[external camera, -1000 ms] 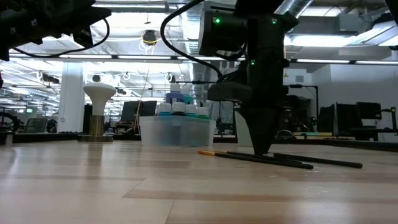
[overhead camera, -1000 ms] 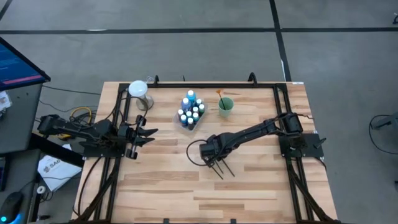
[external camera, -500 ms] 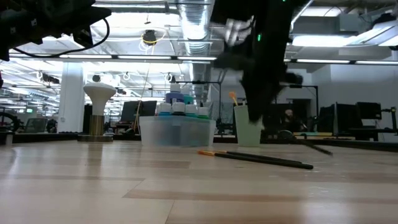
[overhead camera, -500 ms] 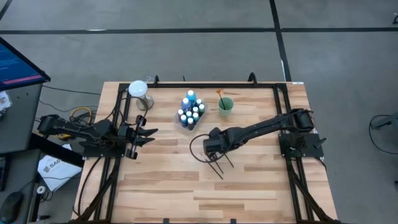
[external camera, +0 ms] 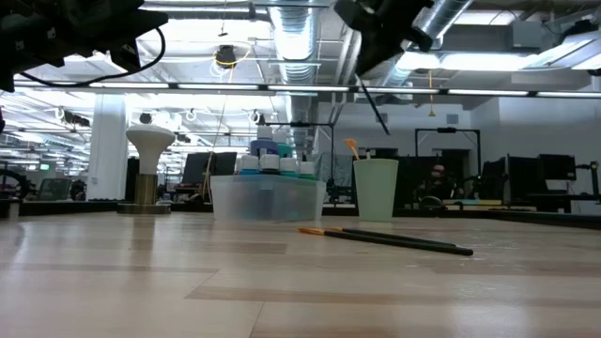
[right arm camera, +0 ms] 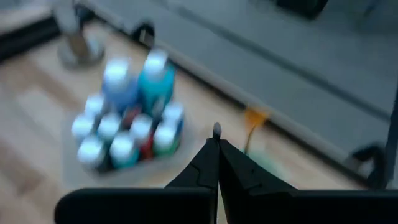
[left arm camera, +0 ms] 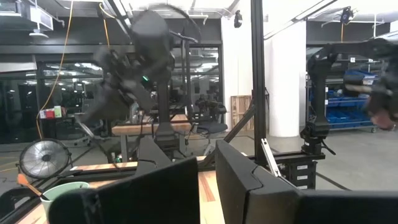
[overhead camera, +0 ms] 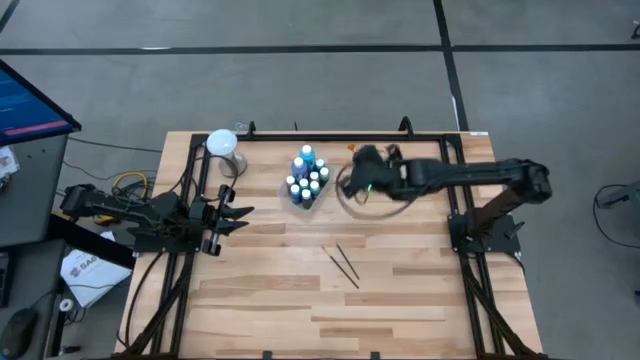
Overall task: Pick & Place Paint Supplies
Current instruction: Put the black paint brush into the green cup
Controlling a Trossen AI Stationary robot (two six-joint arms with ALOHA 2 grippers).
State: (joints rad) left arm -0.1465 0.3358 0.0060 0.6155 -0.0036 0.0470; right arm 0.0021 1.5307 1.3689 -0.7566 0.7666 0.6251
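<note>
Since a second ago the right gripper (overhead camera: pixel 362 172) lifted off the table centre to above the green cup (overhead camera: pixel 362 170); two brushes (overhead camera: pixel 343 264) were left on the wood. Low view showed it clenched on a dark brush (external camera: pixel 374 108) hanging over the cup. Right wrist view showed fingers pinched, paint bottles (right arm camera: pixel 127 134) below. Left gripper (overhead camera: pixel 235 216) sat shut at the left edge.

A pale wooden bench (overhead camera: pixel 270 290) with a black metal frame stands on a grey floor (overhead camera: pixel 300 80). Near its far edge sit a green cup (external camera: pixel 375 189), a clear plastic tray (external camera: pixel 268 199) beside it, and a white mushroom-shaped stand (external camera: pixel 148 164) farther along. A blue-lit monitor (overhead camera: pixel 25 100) sits off to one side.
</note>
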